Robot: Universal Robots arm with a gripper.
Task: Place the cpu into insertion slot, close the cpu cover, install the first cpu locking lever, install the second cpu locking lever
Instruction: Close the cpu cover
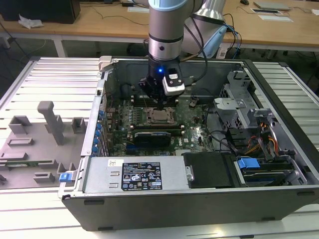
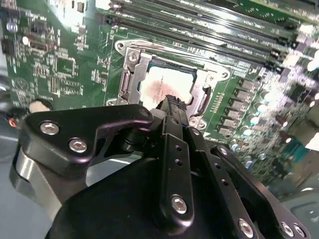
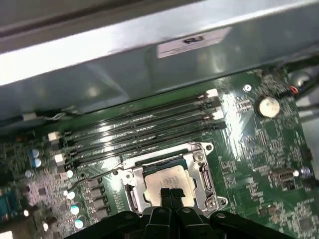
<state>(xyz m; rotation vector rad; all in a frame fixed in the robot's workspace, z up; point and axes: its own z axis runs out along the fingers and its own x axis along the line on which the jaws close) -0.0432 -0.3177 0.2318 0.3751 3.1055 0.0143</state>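
Gripper foremost; computer case on slatted table, desks behind; cpu lies in insertion slot just beneath pressed-together fingers.

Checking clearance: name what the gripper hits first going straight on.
Probably the cpu, directly beyond the gripper; the gap between them is unclear.

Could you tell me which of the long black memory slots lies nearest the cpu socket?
The memory slot running alongside the insertion slot; the others lie nearer the case wall.
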